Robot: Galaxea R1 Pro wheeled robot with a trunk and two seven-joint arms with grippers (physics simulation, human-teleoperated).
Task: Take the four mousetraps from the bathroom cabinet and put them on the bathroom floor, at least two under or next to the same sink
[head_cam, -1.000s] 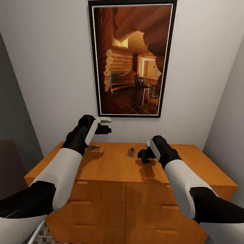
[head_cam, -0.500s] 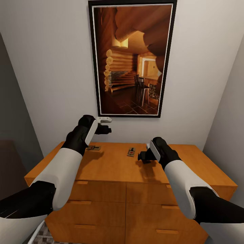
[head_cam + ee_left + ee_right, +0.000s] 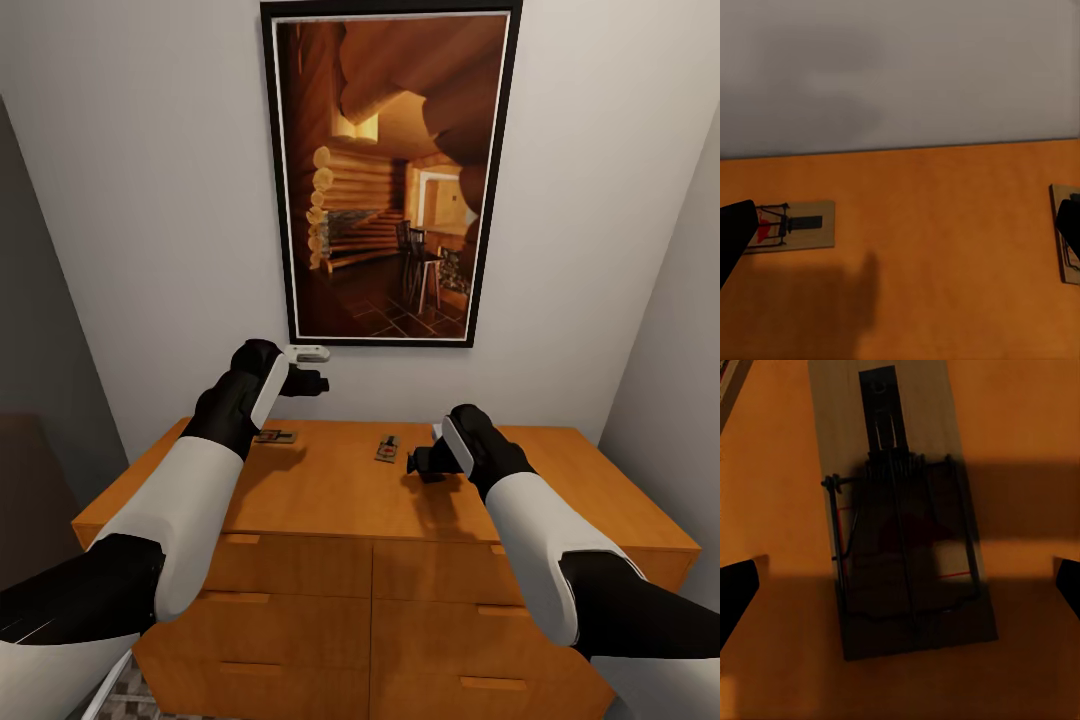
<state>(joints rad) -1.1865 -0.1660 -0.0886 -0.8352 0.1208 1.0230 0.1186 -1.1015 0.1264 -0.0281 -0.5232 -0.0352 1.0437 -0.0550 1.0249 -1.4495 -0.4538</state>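
Seemingly flat wooden mousetrap point(image 3: 904, 510), wire-sprung

Head view: high, facing down at cabinet point(image 3: 340, 495) and wall. Left wrist view: near, facing cabinet top toward wall. Right wrist view: very near, facing down onto mousetrap point(image 3: 900, 510); shared with head view point(image 3: 387, 449).

left hand point(image 3: 318, 382) raised, spread wide | right hand point(image 3: 425, 465) lowered, spread wide
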